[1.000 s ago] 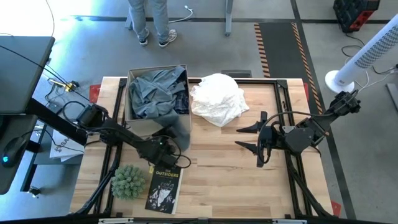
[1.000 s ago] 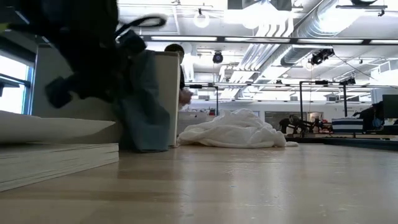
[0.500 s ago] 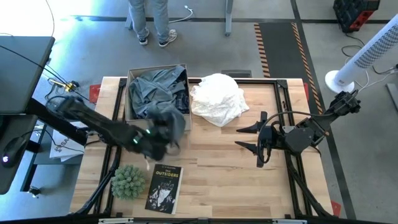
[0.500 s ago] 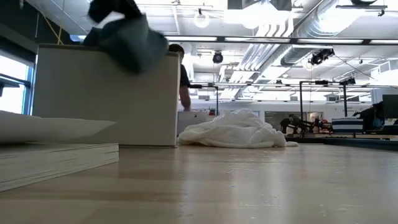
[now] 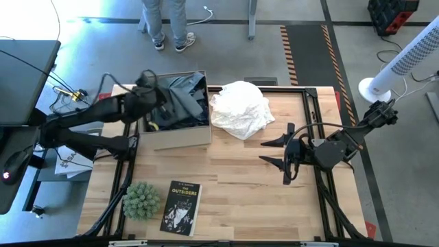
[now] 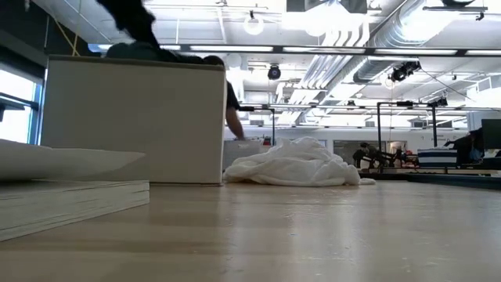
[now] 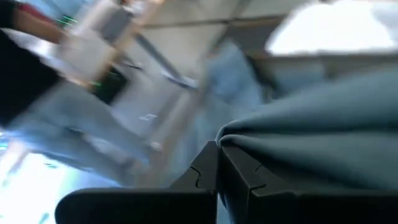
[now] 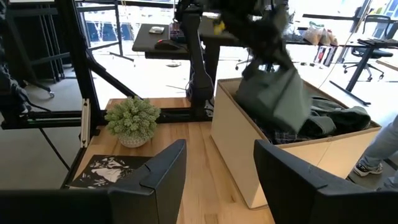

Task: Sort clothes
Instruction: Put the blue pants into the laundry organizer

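A plain wooden counter [image 5: 240, 185] in a big open workshop, with someone's legs [image 5: 168, 24] on the floor beyond its far edge.

Nearest, a book [image 5: 181, 206] and a small green plant [image 5: 142, 200] lie well apart from both pincers, out of the way of the sorting. The right pincer [image 5: 286, 152] waits high over bare wood, fingers partly open with nothing between them. I take it to be parked clear of the other arm.

Farther off, the left pincer [image 5: 145, 79] is up over the box [image 5: 180, 136], fingers pressed together on a grey-green shirt [image 8: 273, 96], which hangs from it just above the open top, I'd judge for dropping in. Under the left pincer the box already holds a heap of dark clothes [image 5: 182, 103], a bit of plaid showing among them. A white garment [image 5: 240, 108] sits crumpled on the counter, touching or nearly touching the box's side, seemingly yet to be sorted.
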